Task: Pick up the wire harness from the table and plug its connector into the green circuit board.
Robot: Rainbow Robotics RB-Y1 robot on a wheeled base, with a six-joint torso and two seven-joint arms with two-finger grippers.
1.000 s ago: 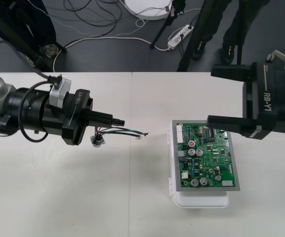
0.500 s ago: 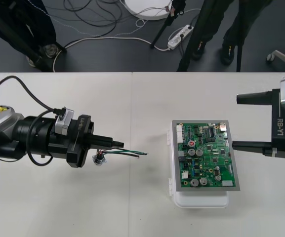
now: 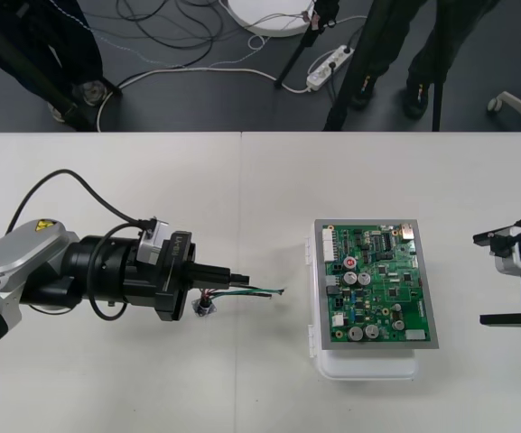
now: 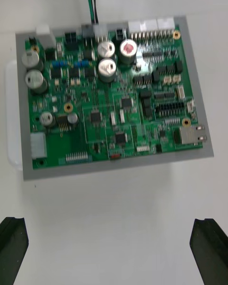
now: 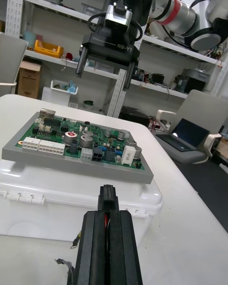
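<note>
REMOTE DESK: My left gripper (image 3: 242, 278) reaches in from the left of the front view, its fingers closed on the wire harness (image 3: 258, 290). The small black plug (image 5: 108, 200) is pinched at their tips and aimed at the green circuit board (image 3: 377, 284), which sits right of centre on its white base (image 3: 368, 368). The red, black and green wires poke toward the board's left edge without touching it. The round metal socket (image 3: 204, 308) hangs just under the fingers (whether it rests on the table (image 3: 242, 388) I can't tell). I read this level, nose-first hold as a way of lining the plug up with the connectors along that left edge. The right gripper (image 3: 506, 278) is moving at the right edge of the frame with its fingers (image 4: 209, 247) spread wide, well apart from the board — coming down and turning as it goes. The plug is not yet in the board, so the move ahead calls for closing the gap squarely onto the right header.
</note>
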